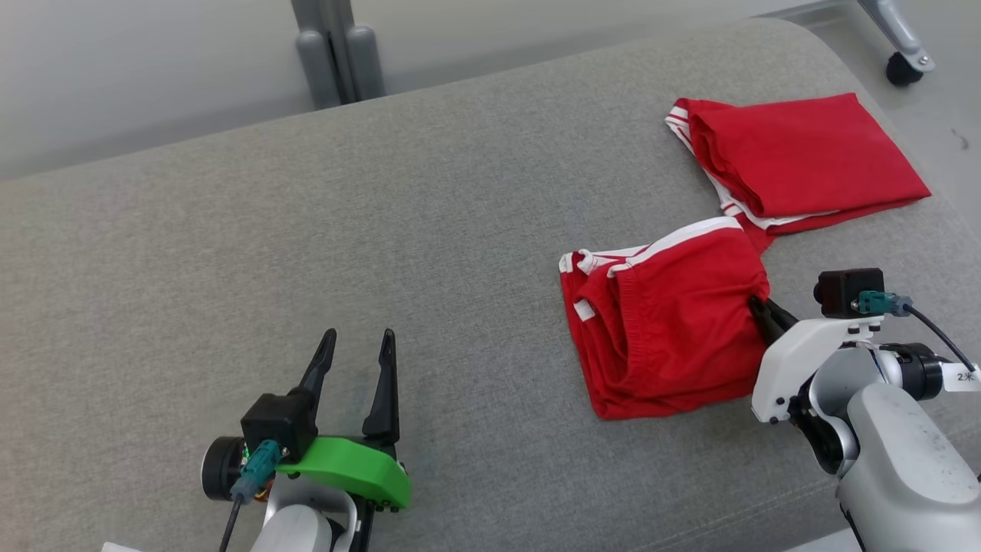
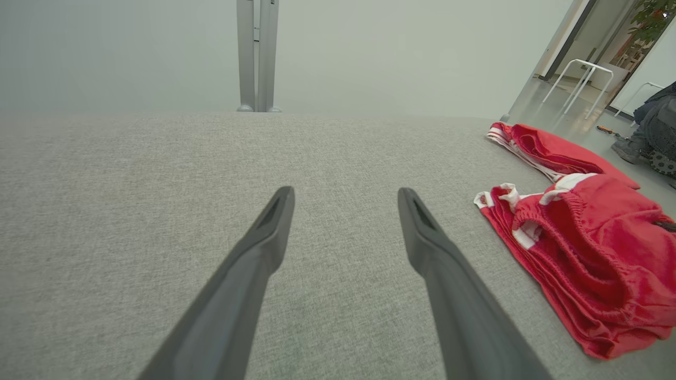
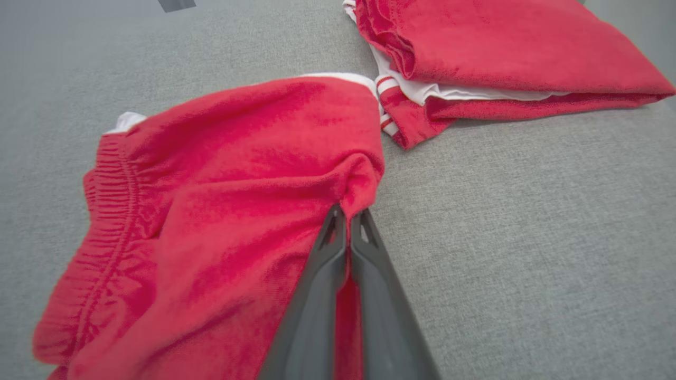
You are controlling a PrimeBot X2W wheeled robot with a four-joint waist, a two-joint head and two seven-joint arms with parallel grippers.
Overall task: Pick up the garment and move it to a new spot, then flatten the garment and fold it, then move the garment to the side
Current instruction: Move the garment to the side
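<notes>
Head view: red shorts [image 1: 667,330] folded on the right of the gray pad [image 1: 306,230], just beside a second red pile [image 1: 805,153].
Right gripper [image 1: 760,308]: pinched tight on the shorts' right edge.
Left gripper [image 1: 360,336]: fingers wide apart, above bare pad, well apart from the shorts.

Your garment is the pair of red knit shorts with white side stripes and a gathered elastic waistband [image 1: 667,330] [image 2: 597,264] [image 3: 227,211]. In the head view it lies at about 4 o'clock from centre on the grey woven cushion [image 1: 383,230], loosely folded into a thick, rumpled stack, not flat. Its waistband runs down the 9 o'clock side, and the white stripes show along the 12 o'clock edge. At its 3 o'clock edge a peak of cloth is pinched in the closed right gripper [image 1: 760,308] [image 3: 348,215]. A second, folded red garment [image 1: 805,157] sits just beside its 1 o'clock corner.
</notes>
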